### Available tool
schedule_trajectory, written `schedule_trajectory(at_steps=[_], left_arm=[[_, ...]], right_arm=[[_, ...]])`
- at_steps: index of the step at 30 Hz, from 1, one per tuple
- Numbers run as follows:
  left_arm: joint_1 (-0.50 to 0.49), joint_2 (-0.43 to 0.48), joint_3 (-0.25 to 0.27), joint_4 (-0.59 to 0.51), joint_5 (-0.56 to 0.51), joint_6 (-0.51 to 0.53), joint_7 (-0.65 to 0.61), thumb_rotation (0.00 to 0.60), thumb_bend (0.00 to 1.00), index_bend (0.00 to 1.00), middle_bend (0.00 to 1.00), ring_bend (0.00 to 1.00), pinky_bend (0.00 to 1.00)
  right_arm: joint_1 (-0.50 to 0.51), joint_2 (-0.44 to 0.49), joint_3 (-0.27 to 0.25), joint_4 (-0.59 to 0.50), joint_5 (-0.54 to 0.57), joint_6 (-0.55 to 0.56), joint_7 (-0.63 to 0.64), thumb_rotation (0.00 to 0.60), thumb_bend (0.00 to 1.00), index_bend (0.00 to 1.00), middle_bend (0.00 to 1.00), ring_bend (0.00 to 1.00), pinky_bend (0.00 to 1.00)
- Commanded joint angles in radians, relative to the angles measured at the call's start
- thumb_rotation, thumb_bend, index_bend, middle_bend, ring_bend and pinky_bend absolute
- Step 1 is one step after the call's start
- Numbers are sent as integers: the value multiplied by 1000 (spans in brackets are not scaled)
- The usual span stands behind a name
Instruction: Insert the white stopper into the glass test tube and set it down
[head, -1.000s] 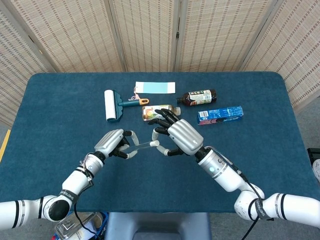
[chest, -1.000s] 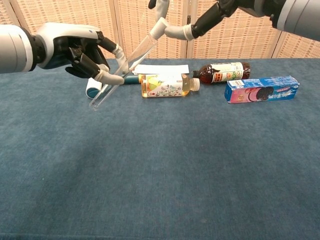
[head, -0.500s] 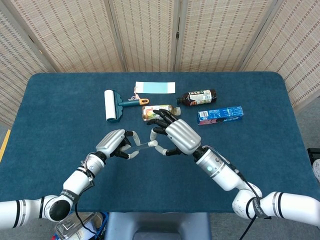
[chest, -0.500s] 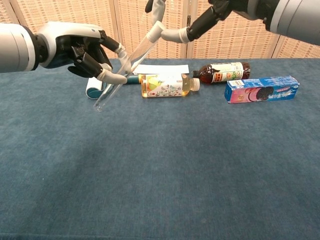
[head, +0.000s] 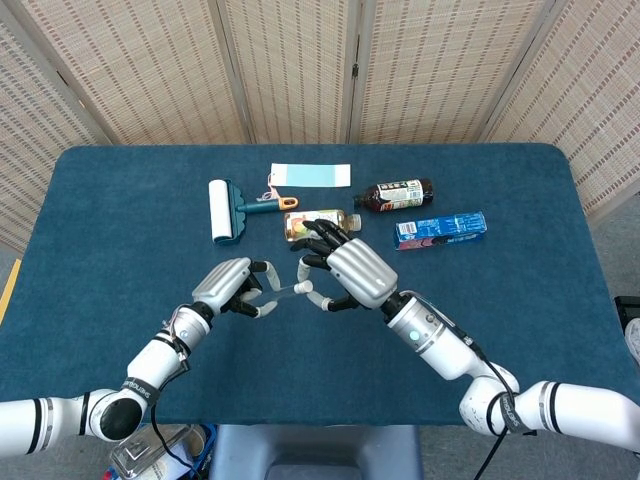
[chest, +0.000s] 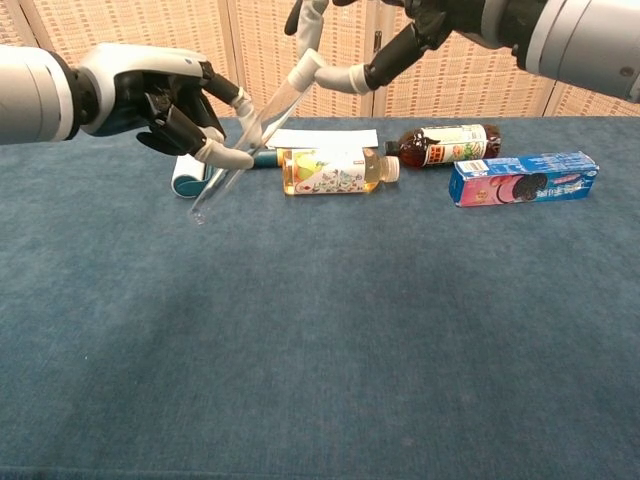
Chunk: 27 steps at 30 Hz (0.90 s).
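Observation:
My left hand (head: 230, 285) (chest: 150, 95) grips the glass test tube (head: 281, 292) (chest: 268, 110) above the table's middle. The tube is tilted, closed end low at the left and mouth high at the right. The white stopper (head: 302, 287) (chest: 302, 72) sits at the tube's mouth, pinched between the thumb and a finger of my right hand (head: 352, 272) (chest: 420, 30). How deep the stopper sits in the tube I cannot tell. Both hands are well above the blue cloth.
Behind the hands lie a lint roller (head: 222, 210), a pale paper card (head: 311, 175), a yellow-drink bottle (chest: 335, 170), a dark bottle (head: 395, 194) and a blue box (head: 440, 229). The blue table (chest: 320, 350) stretches toward me in front.
My right hand has shifted slightly left with the stopper, toward the tube's mouth. The tube stands a little steeper and the left hand has barely moved.

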Motion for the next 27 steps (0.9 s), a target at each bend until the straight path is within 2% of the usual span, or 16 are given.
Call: schedule_trajectory(at_steps=[1, 19, 20, 22, 25, 27], left_arm=[[-1, 2, 2, 1, -2, 1, 3, 600, 376, 667, 1000, 1000, 1000], [-2, 7, 9, 1, -4, -1, 2, 600, 377, 667, 1000, 1000, 1000], [-2, 7, 11, 3, -3, -2, 2, 600, 376, 667, 1000, 1000, 1000], [-2, 7, 12, 6, -4, -3, 0, 600, 376, 667, 1000, 1000, 1000], [-3, 5, 13, 11, -5, -5, 1, 600, 376, 667, 1000, 1000, 1000], [-4, 3, 15, 15, -5, -6, 2, 600, 376, 667, 1000, 1000, 1000]], right_arm=[[1, -3, -1, 3, 1, -2, -1, 600, 501, 710, 234, 0, 0], [12, -22, -8, 21, 12, -14, -12, 600, 490, 710, 229, 0, 0], [12, -20, -10, 21, 11, -16, -13, 600, 468, 709, 220, 0, 0], [13, -17, -13, 22, 12, -22, -14, 600, 330, 657, 174, 0, 0], [15, -13, -16, 22, 16, -32, -12, 600, 147, 496, 116, 0, 0], [16, -12, -16, 23, 18, -34, -13, 600, 78, 410, 90, 0, 0]])
